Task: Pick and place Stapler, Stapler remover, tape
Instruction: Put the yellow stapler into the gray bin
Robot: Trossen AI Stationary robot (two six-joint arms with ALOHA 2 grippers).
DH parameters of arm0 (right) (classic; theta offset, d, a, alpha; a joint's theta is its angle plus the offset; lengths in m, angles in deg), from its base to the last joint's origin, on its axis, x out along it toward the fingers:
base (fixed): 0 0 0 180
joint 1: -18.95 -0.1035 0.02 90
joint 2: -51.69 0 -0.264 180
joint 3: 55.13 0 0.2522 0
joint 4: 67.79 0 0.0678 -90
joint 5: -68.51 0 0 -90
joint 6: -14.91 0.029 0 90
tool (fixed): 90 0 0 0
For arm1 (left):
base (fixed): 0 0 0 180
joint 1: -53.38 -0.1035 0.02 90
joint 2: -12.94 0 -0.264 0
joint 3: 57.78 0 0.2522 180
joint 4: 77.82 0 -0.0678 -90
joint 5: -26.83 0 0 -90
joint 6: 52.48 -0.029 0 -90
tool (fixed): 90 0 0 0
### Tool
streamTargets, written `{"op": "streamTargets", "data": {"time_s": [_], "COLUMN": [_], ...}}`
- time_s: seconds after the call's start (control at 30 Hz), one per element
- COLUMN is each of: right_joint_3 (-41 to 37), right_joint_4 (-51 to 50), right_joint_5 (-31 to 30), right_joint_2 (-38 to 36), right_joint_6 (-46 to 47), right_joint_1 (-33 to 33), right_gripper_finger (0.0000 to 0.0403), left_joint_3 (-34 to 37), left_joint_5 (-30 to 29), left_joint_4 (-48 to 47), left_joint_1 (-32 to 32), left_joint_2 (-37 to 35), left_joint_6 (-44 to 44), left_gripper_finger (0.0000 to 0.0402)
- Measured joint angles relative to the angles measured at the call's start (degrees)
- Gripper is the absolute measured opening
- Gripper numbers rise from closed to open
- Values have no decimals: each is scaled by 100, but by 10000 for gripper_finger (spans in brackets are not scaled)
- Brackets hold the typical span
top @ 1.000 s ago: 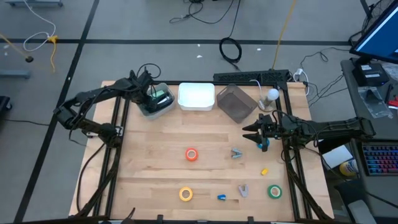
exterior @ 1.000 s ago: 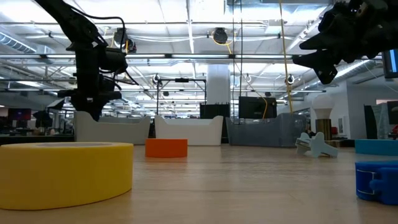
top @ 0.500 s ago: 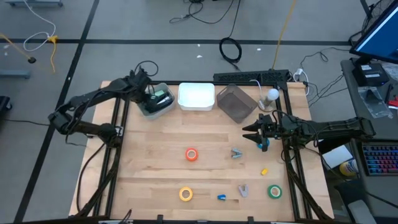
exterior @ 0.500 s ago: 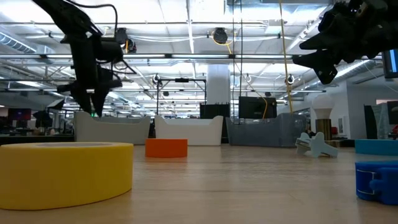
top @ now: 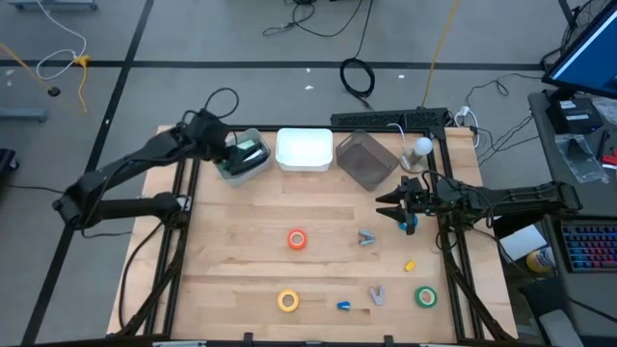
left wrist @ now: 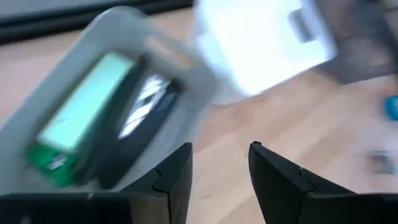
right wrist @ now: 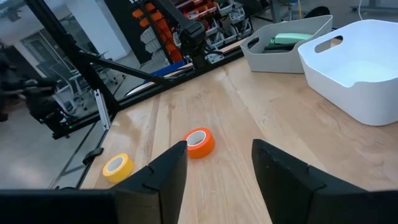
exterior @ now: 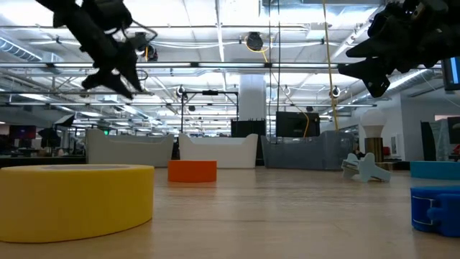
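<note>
- The stapler (top: 249, 152), green and black, lay inside the grey bin (top: 224, 166) at the upper left of the overhead picture, so that item looked placed.
- The left claw (top: 214, 138) hung above that bin's left part. In its wrist view the fingers (left wrist: 171, 180) stood a moderate way apart with nothing between them, touching nothing.
- The right claw (top: 388, 205) hovered at centre right, above the board, its fingers (right wrist: 163, 177) spread fairly wide and empty.
- Left to move, by my reading: the orange tape (top: 297, 239) at centre, the yellow tape (top: 288, 301) at lower centre, the green tape (top: 425, 297) at lower right, and two grey staple removers (top: 367, 236), the other being (top: 376, 295).
- The white bin (top: 305, 150) and the dark bin (top: 364, 161) stood at top centre.
- The next move probably called for the right claw to drop onto the nearer remover, just below and left of it, with the fingers astride it.
</note>
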Motion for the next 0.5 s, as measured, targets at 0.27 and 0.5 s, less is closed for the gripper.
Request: {"op": "streamTargets", "data": {"time_s": [0.27, 0.5], "right_joint_3": [1, 2], "right_joint_4": [0, 0], "right_joint_5": [-7, -13], "right_joint_2": [2, 4], "right_joint_6": [-6, 0], "right_joint_1": [0, 0], "right_gripper_finger": [175, 173], "left_joint_3": [0, 0], "left_joint_5": [375, 331], "left_joint_4": [854, 1565], "left_joint_1": [920, 1878], "left_joint_2": [-418, -409], "left_joint_6": [123, 249], "left_gripper_finger": [159, 159]}}
